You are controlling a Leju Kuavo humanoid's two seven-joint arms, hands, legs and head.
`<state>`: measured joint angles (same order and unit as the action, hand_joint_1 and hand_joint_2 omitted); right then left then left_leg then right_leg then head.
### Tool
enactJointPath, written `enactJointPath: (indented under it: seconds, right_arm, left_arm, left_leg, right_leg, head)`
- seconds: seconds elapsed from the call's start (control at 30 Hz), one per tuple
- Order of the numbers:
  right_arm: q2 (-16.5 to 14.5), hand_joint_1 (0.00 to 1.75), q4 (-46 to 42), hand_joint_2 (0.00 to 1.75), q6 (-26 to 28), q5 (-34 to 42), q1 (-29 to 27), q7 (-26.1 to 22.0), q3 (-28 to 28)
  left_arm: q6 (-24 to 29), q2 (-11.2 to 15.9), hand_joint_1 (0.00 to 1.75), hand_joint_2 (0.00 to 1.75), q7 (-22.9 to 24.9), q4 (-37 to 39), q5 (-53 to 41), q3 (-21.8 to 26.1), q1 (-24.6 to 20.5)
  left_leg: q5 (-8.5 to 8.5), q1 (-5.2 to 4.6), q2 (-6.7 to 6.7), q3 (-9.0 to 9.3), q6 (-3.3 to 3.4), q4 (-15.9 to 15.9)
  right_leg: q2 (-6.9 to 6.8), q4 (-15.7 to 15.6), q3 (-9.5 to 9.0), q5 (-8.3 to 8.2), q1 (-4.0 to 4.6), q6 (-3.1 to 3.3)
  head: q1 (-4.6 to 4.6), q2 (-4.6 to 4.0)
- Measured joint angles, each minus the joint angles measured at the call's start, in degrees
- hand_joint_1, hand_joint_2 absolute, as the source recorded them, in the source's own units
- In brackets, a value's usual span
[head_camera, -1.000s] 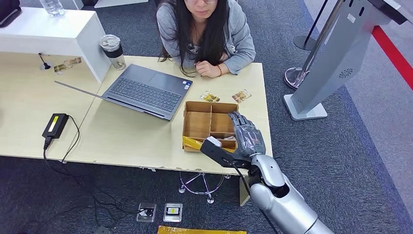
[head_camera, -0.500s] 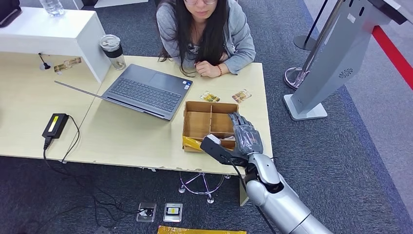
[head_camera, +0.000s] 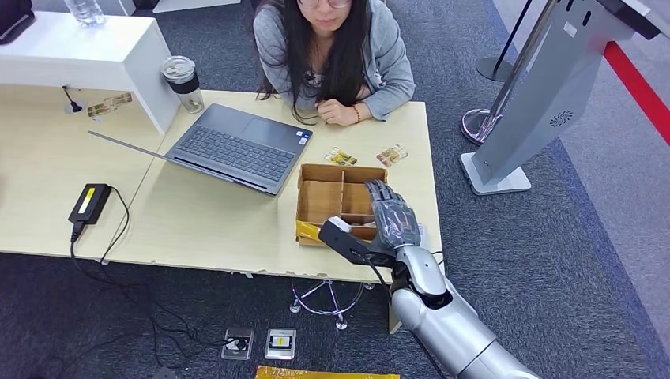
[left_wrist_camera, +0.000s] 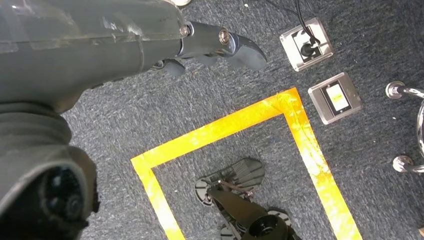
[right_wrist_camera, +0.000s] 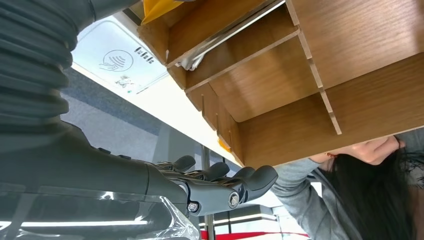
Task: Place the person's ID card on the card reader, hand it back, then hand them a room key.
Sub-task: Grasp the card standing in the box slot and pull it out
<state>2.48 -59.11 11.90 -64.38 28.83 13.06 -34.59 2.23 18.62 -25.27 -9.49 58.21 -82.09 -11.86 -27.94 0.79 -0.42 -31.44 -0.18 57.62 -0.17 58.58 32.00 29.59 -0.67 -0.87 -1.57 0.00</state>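
Observation:
My right hand (head_camera: 393, 219) hovers flat over the right side of the wooden divided box (head_camera: 328, 199) near the table's front edge, its fingers stretched out and holding nothing. In the right wrist view the fingers (right_wrist_camera: 220, 184) lie beside the box (right_wrist_camera: 300, 80), and the white card reader (right_wrist_camera: 118, 56) lies next to the box. Two small cards (head_camera: 340, 156) (head_camera: 392, 155) lie on the table between the box and the person (head_camera: 336, 55) seated opposite. A yellow packet (head_camera: 311, 231) sits at the box's near left corner. My left hand (left_wrist_camera: 215, 44) hangs over the carpet, holding nothing.
An open laptop (head_camera: 237, 147) lies left of the box, a lidded tumbler (head_camera: 183, 82) behind it. A black adapter (head_camera: 89, 203) with its cable is at the left. A grey kiosk stand (head_camera: 545, 95) rises on the right. Floor sockets (head_camera: 261, 343) and yellow tape (left_wrist_camera: 225, 125) lie below.
My right hand and forearm have drifted a little to the left, further over the wooden box. The person and the cards have not moved.

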Motion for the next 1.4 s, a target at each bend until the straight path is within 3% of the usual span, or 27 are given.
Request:
enactJointPath:
  seconds: [0.53,1.4]
  right_arm:
    - [-2.4,0.00,4.1,1.75,0.1,-1.4,2.4,-0.9,-1.4]
    - [-2.6,0.00,6.6,1.75,-0.9,-2.5,3.2,0.1,-2.2]
  left_arm:
    - [0.0,0.0,0.00,0.00,-0.5,0.0,-0.1,0.0,0.0]
    - [0.1,0.0,0.00,0.00,-0.5,0.0,0.0,0.0,0.0]
  left_leg:
    - [0.00,0.00,0.00,0.00,0.00,0.0]
    - [0.00,0.00,0.00,0.00,0.00,0.0]
  right_leg:
    - [0.00,0.0,0.00,0.00,0.00,0.00]
    - [0.01,0.0,0.00,0.00,0.00,0.00]
  head:
    - [0.01,0.00]
    - [0.01,0.00]
